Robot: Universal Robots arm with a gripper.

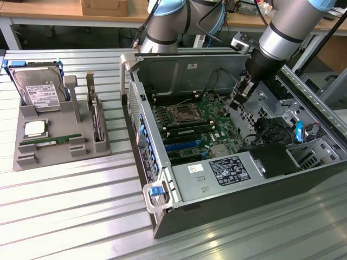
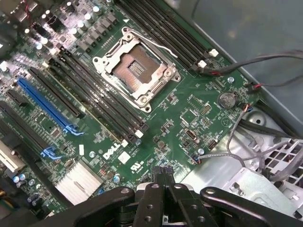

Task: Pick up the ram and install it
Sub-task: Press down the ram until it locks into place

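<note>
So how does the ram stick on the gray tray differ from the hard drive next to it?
The ram is a long, thin green strip, while the hard drive is a broad silver box with a white label. The ram lies low at the tray's front; the hard drive leans propped at the back. Both sit in the gray tray, outside the computer.

Desk [image 1: 70, 216]: silver-grey metal, ribbed lengthwise with parallel grooves, bright reflections of overhead light along the ridges nearest the camera.

Second bench [image 1: 43, 13] behind, along the far edge of the exterior view: pale wooden top on a grey metal frame, dark shadowed space underneath.

Cardboard box [image 1: 103, 6] on that wooden top, brown, cut off by the frame edge.

Black cables [image 1: 138, 32] hanging in front of the rear bench.

Lighting: even, diffuse, from above; soft shadows, no window or wall visible. Floor hidden.
</note>
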